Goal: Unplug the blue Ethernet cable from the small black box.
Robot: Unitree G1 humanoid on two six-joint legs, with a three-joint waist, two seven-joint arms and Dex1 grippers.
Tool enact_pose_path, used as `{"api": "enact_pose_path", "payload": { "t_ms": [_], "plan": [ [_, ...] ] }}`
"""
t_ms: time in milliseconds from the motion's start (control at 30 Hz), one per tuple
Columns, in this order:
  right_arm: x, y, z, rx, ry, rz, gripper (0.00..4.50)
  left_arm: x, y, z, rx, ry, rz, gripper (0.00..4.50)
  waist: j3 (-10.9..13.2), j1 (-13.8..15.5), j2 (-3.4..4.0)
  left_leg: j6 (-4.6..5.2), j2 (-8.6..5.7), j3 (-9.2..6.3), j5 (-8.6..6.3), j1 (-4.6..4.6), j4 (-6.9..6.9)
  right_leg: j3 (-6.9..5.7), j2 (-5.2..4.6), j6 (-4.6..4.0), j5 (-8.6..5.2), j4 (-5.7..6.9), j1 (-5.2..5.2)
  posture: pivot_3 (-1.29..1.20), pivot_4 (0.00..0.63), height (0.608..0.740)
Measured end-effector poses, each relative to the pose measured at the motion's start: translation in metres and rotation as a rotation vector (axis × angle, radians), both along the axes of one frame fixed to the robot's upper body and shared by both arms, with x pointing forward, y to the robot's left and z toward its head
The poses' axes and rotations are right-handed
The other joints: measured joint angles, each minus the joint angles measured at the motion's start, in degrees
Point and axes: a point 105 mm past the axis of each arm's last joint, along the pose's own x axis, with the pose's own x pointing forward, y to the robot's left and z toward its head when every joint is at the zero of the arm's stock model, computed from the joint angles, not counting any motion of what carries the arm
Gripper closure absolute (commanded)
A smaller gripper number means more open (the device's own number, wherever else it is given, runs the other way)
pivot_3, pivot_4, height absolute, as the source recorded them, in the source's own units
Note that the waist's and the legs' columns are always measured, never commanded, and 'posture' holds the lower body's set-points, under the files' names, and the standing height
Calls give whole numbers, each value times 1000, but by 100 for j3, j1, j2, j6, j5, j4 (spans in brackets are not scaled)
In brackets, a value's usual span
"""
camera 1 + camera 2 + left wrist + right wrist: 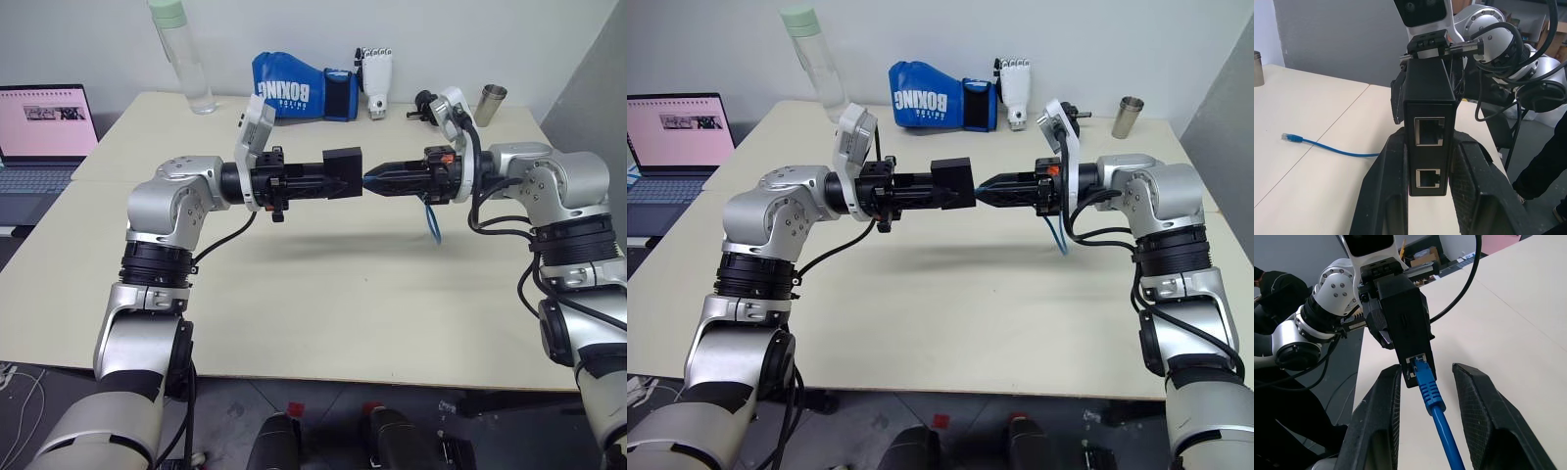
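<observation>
My left gripper [338,182] is shut on the small black box [343,166] and holds it level above the table. In the left wrist view the box [1430,112] stands between the fingers with two ports facing the camera. My right gripper [370,180] faces the box from the other side. Its fingers [1376,416] stand open on either side of the blue Ethernet cable [1437,416] without touching it. The cable's plug sits at the port on the box's edge [1403,318]; how deep it sits I cannot tell. The cable's slack [432,223] hangs below the right gripper, and its other end hangs in the air.
Along the table's [323,323] far edge stand a water bottle [181,54], a blue boxing glove [299,93], a white robot hand [375,78] and a metal cup [491,103]. An open laptop [44,132] sits off to the left. A person in dark clothes [1547,161] stands beside the table.
</observation>
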Motion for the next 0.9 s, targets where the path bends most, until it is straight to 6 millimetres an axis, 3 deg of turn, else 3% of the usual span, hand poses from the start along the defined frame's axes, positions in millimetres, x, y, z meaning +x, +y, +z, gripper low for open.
{"api": "enact_pose_path", "payload": {
  "t_ms": [200,233,733,800,900],
  "plan": [
    [-1,0,1,2,-25,23,4383,1,0,0,0,0,8,3716,0,0,0,0,0,0,0,0,0,0,0,0,0,0,0,0,150,740],
    [-2,0,1,1,-30,26,4434,1,0,0,0,0,7,3716,0,0,0,0,0,0,0,0,0,0,0,0,0,0,0,0,150,740],
    [-5,-5,1,-44,-76,50,4435,-2,-4,-1,13,-2,-12,3716,0,5,0,0,0,-1,0,-1,0,-1,0,0,0,-1,0,0,150,740],
    [-7,-16,2,-66,-76,38,4435,-4,-5,-2,21,-4,-18,3716,1,21,1,0,-2,-1,0,-1,0,-1,-2,0,0,-2,1,0,150,740],
    [-5,-53,-4,-128,-44,-70,4435,-3,5,-3,31,-3,11,3716,1,28,0,0,-3,0,0,-1,1,0,-4,1,0,-5,2,0,150,740]
  ]
}}
